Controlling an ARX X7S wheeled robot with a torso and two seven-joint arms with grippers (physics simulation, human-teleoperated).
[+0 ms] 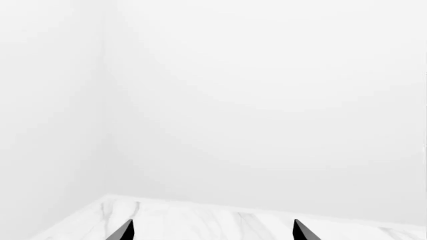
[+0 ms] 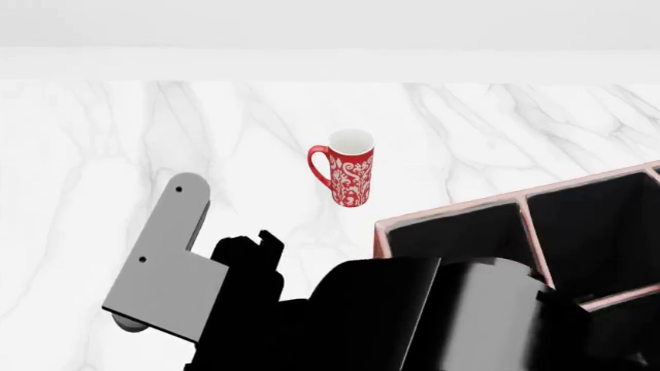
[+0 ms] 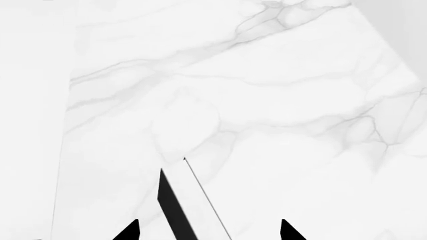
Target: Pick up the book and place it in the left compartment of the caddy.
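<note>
The book (image 3: 181,200) stands below the wide open fingers of the right gripper (image 3: 210,231), not yet touched.

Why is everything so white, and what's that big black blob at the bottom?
Head view: flat bright light on the marble table, only the red mug stands out; the blob is the robot's arm, close and hiding part of the caddy. Left wrist view: nearly all blank white wall.

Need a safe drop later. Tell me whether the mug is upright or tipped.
Upright: the mug stands on its base, white mouth facing up.
</note>
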